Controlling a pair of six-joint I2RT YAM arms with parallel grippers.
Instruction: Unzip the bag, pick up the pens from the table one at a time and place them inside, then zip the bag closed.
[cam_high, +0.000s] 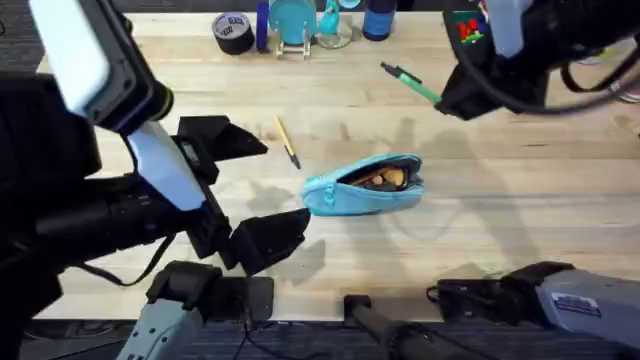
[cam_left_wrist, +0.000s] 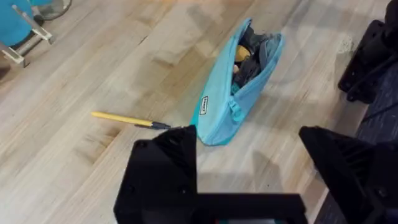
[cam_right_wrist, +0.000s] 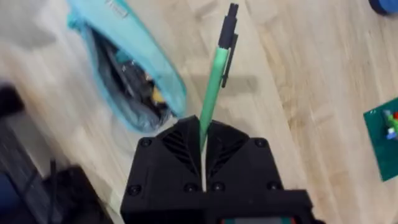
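On the table the bag lay unzipped; right gripper was clamped on the green pen, left gripper gaped empty, the yellow pen remained outside

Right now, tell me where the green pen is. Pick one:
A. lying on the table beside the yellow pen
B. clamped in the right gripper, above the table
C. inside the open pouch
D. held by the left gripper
B. The right gripper is shut on the green pen, which sticks out from between its fingers, while the yellow pen lies on the table near the open pouch.
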